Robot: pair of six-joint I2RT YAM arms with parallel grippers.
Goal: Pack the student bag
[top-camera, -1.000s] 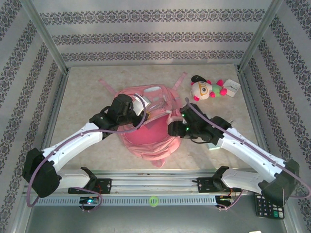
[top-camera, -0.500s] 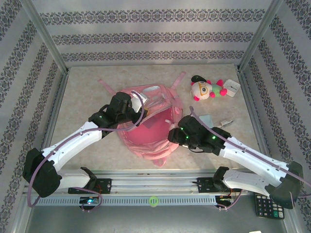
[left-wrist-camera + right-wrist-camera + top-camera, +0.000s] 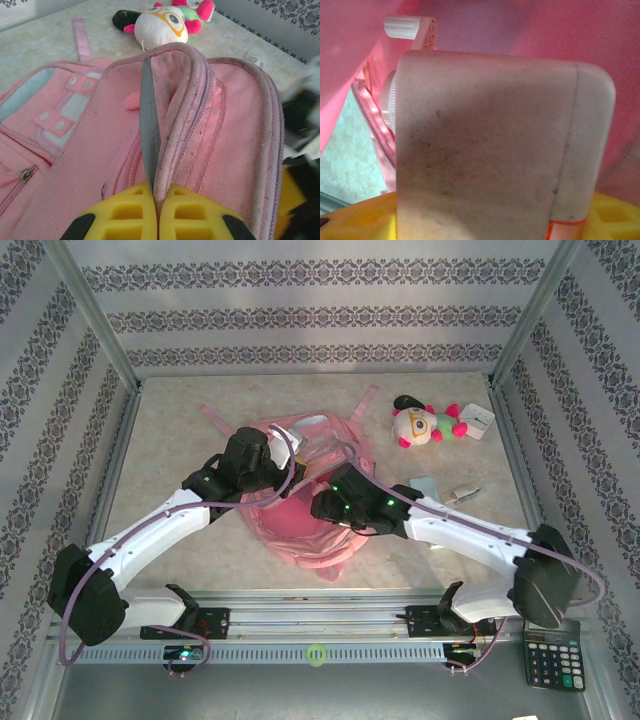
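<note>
Large soft pink fabric student bag (image 3: 290,528) lay mid-bench (image 3: 180,430) between both arms, long axis running roughly far-to-near, straps trailing toward the far side. Left tool (image 3: 156,194) was pressed together on the bag's zippered rim, pinching a fold of pink fabric with a grey strip and holding it raised so the mouth gaped toward the right arm. Right tool (image 3: 322,508) came in from the right and sat at that mouth. Wrist view showed pink fabric above and on both sides, so I judged it at least partly inside. It was clamped on an off-white rounded rectangular block (image 3: 490,140), yellow fingers (image 3: 360,217) spread about the block's width, block standing up out of the grip. A white plastic ridged part (image 3: 410,27) sat just behind the block; couldn't tell whether it was part of it. Key relation: bag cavity was straight ahead of the right tool, and the right arm was the nearer one for the drop. Next move was letting go of the block, with the left holding the rim up. Risk: block catching on the zipper edge. Round white-faced plush toy with pink limbs (image 3: 425,420) sat on the far right of the bench, well apart from the bag, not yet packed.
</note>
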